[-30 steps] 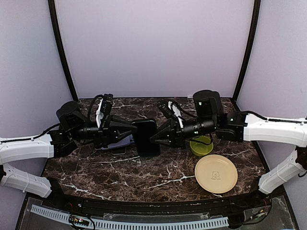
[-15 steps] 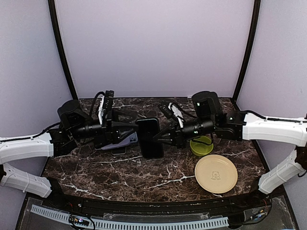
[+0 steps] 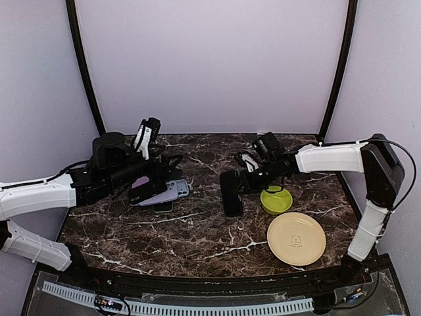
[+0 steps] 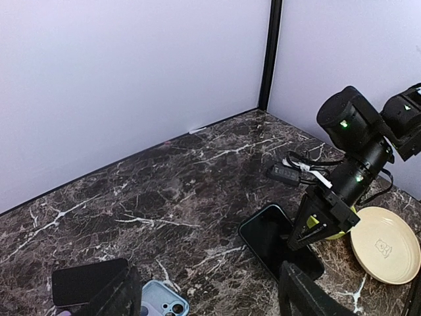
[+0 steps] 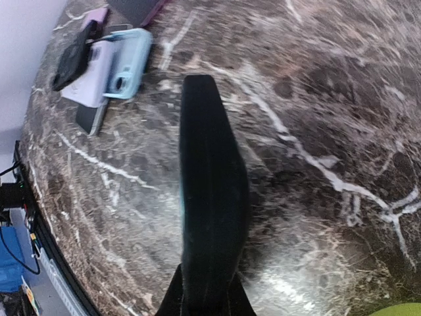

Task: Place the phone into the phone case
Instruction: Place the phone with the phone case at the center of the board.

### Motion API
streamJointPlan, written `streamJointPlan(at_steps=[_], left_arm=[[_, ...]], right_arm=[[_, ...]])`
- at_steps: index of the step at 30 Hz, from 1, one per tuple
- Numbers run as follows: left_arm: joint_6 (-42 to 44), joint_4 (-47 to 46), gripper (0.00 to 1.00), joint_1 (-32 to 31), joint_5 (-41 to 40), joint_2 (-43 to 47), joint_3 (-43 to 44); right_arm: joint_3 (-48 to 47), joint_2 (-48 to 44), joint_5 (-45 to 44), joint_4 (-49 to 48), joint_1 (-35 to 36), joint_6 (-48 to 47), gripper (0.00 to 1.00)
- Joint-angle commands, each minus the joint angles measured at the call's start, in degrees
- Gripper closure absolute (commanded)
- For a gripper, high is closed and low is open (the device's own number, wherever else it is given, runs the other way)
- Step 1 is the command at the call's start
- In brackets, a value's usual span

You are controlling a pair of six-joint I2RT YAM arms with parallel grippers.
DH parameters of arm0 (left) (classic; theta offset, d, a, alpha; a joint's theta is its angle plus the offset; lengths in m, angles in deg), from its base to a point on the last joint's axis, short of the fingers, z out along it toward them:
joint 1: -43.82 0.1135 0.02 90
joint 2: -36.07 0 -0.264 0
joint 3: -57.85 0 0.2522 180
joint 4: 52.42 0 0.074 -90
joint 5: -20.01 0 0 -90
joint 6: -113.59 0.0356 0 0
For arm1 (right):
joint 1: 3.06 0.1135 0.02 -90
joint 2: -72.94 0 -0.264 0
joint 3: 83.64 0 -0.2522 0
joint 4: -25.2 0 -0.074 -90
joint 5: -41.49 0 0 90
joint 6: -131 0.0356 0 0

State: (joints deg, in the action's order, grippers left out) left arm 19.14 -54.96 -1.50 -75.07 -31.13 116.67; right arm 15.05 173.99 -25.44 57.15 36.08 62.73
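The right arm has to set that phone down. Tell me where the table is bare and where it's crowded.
Bare: the front-centre marble between the pile of phones and cases and the plate, and the back strip between the two arms. Crowded: the right side, bowl beside plate, and around the pile at left.

Glossy black phone point(image 4: 273, 237), polished veined marble table point(image 3: 191, 232)

The left arm point(image 3: 99, 178) hides part of the cases point(image 3: 174, 191) at left. In the right wrist view the phone point(image 5: 209, 197) is blurred, its near end cut off.
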Motion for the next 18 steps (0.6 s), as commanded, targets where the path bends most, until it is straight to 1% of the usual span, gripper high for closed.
streamJointPlan(at_steps=[1,3,4,5,7,8,14,18], left_arm=[[1.27,1.82,0.27,-0.03,-3.3,-0.25,1.98],[1.36,1.83,0.27,-0.03,-3.14,-0.44,2.05],[1.37,1.81,0.27,-0.03,-3.12,-0.47,2.05],[1.28,1.8,0.27,-0.01,-2.9,-0.52,2.01],[1.25,1.72,0.27,-0.03,-2.76,-0.56,1.97],[1.27,1.71,0.27,-0.03,-2.84,-0.63,1.92],[1.39,1.92,0.27,-0.03,-3.04,-0.7,2.13],[1.77,2.0,0.27,-0.03,-2.97,-0.77,2.1]], right_arm=[[-4.16,3.16,-1.47,1.05,-2.85,2.58,1.0],[-4.62,4.47,-3.57,1.54,-3.84,2.65,1.0],[-4.92,5.11,-5.36,2.1,-4.08,2.83,0.97],[-5.22,5.85,-7.18,2.9,-4.27,2.79,0.93],[-6.04,7.27,-10.4,4.57,-4.35,2.33,0.81],[-6.43,7.98,-11.49,5.48,-4.33,2.2,0.77],[-7.16,10.97,-15.34,8.28,-4.27,2.21,0.71],[-6.87,10.46,-14.9,7.55,-3.93,3.16,0.67]])
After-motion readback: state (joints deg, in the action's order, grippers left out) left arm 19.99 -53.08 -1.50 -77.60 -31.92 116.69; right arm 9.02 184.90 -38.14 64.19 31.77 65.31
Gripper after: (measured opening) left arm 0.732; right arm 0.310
